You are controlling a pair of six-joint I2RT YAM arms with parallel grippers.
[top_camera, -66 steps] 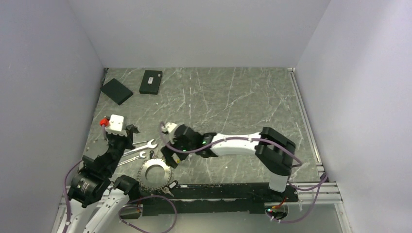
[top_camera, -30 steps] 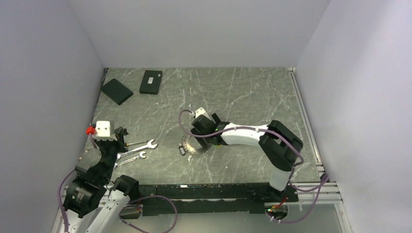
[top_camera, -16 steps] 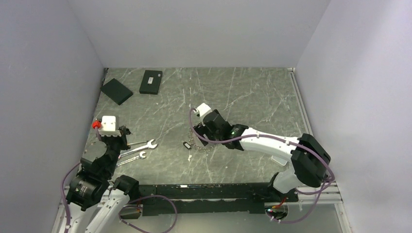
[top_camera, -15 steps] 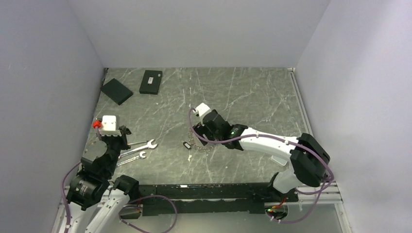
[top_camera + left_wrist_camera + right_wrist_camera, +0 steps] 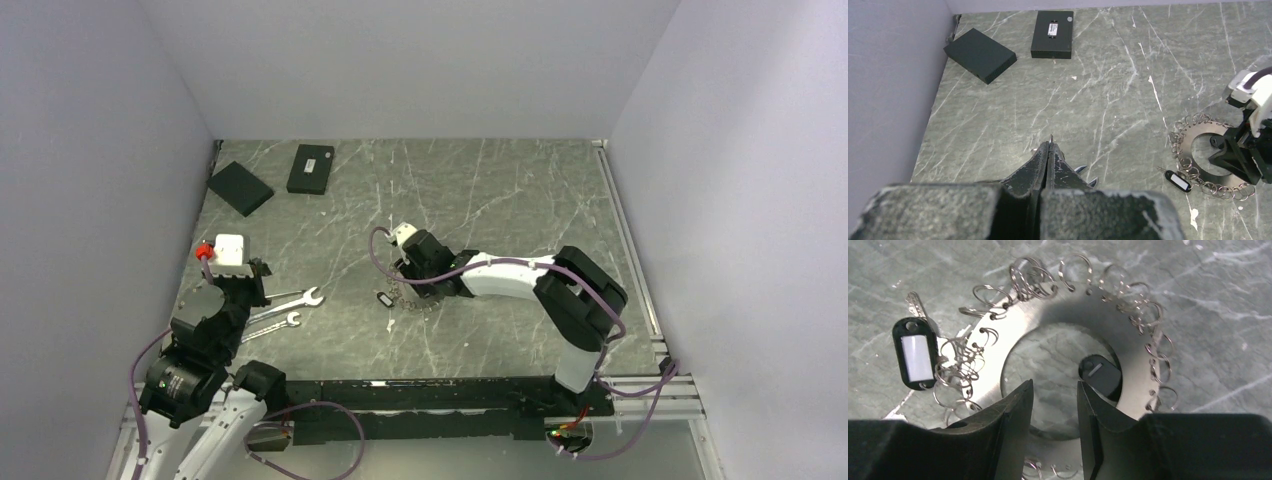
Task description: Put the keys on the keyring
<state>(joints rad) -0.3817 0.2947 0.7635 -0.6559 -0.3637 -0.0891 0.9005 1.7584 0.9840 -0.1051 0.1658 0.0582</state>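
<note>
The keyring (image 5: 1068, 305) is a flat metal disc with a wide hole, fringed with many small wire loops, lying flat mid-table (image 5: 416, 301) (image 5: 1193, 137). A black tag with a white label (image 5: 916, 358) and one small key (image 5: 914, 302) hang at its left rim. My right gripper (image 5: 1054, 385) hovers over the hole, its jaws partly apart with nothing between them. A small black piece (image 5: 1100, 375) shows inside the hole. My left gripper (image 5: 1049, 145) is shut at the left (image 5: 262, 275), far from the ring. A thin metal sliver pokes from its tips.
Two silver wrenches (image 5: 290, 297) (image 5: 275, 322) lie under the left gripper. Two flat black boxes (image 5: 240, 187) (image 5: 311, 168) sit at the far left corner. Walls close the table on three sides, and a rail runs along the near edge.
The right gripper slid the ring from the near left edge to mid-table, and its jaws have narrowed over the last half second. The left arm has barely moved.
</note>
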